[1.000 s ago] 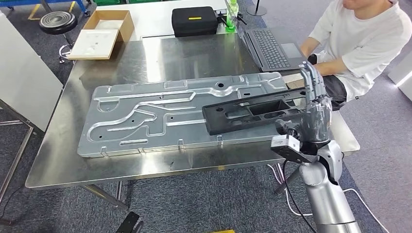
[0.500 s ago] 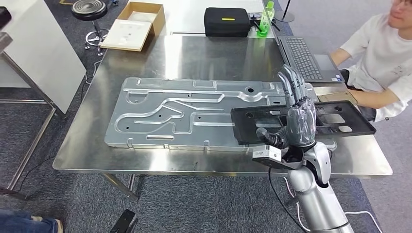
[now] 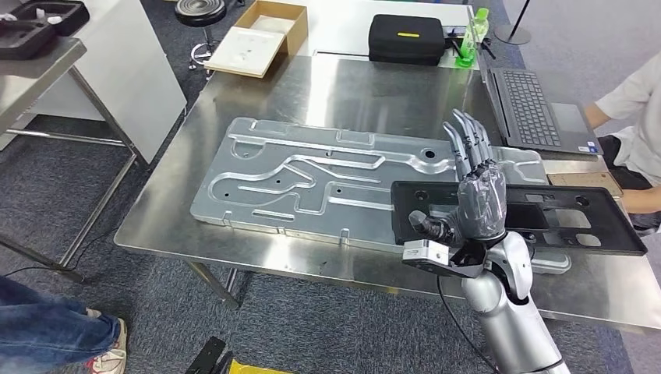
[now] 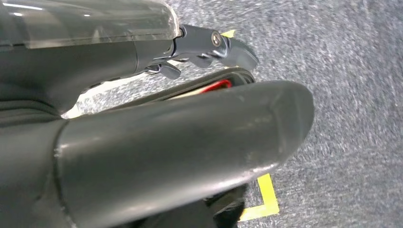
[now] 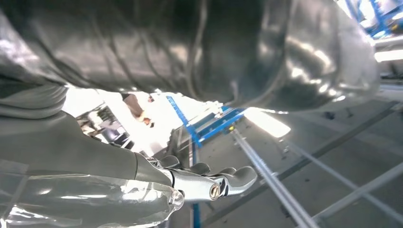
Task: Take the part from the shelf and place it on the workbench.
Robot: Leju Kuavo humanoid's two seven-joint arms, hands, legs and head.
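Overhead, we see our right hand point(image 3: 477, 204) open and empty in front of the black part point(image 3: 546, 218): thumb free, fingers point(image 3: 468, 144) extended straight above. Part lies level over the steel workbench point(image 3: 351, 93), resting on the grey metal plate point(image 3: 312, 179). Right wrist view: fingertips point(image 5: 228, 179) nearly straight. Left hand point(image 4: 209, 47): open and empty.

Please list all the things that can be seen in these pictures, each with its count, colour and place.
Workbench: one, steel, centre.
Metal plate: one, silver, flat on the workbench.
Part: one, black, over the plate's right end, lying on the plate.
Laptop: one, dark grey, far right of the workbench.
Case: one, black, far edge.
Bottle: one, green, right of the case.
Cardboard box: one, brown, far left.
Stool: one, black, beyond the box.
Person: one, white shirt, right edge.
Right hand: grey, fingers extended, thumb free.
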